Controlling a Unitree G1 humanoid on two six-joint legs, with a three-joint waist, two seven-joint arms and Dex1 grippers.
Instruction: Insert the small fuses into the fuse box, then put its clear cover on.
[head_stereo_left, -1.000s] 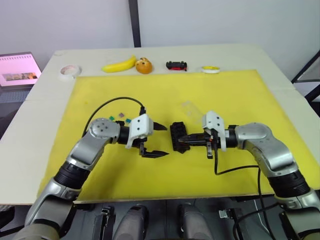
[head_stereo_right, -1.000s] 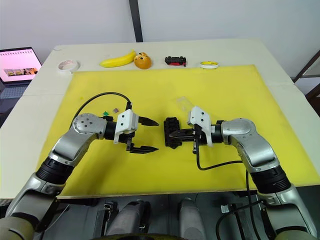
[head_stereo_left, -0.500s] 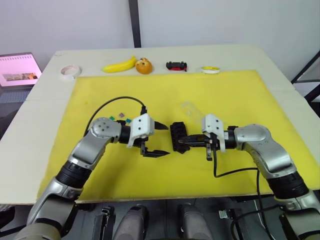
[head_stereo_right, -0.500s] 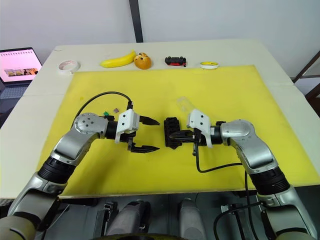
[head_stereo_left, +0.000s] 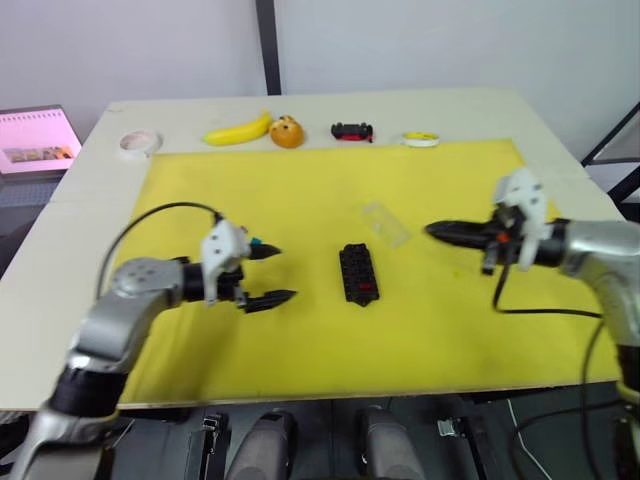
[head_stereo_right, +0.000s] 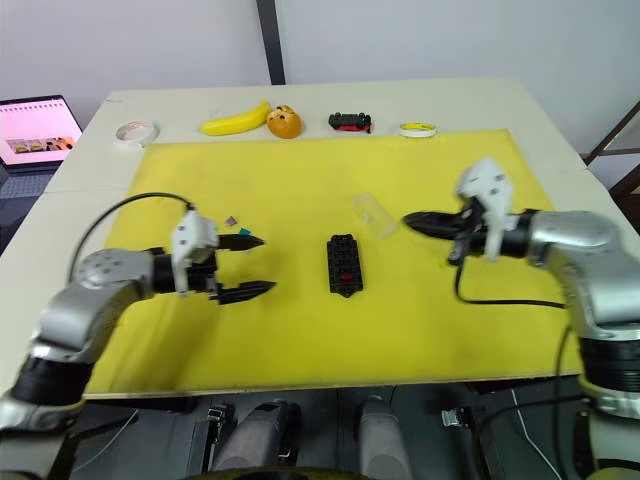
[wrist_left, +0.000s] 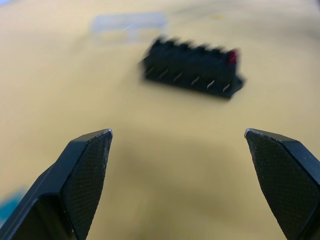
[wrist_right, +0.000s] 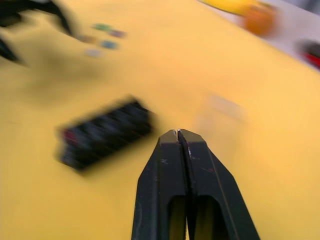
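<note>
The fuse box (head_stereo_right: 342, 265) lay alone mid-mat with one red fuse (head_stereo_left: 366, 288) seated at its near end, both arms well clear of it. The left gripper (head_stereo_right: 244, 266) hung jaws wide, probably to fetch the loose fuses (head_stereo_right: 232, 219) behind it. The right gripper (head_stereo_right: 409, 221), jaws closed and empty, pointed toward the clear cover (head_stereo_right: 373, 214) beyond the box.

The fuse box (wrist_right: 102, 134) smears with motion in the right wrist view; the loose fuses (wrist_right: 102, 35) are blurry specks, and the clear cover (wrist_right: 226, 107) barely shows
</note>
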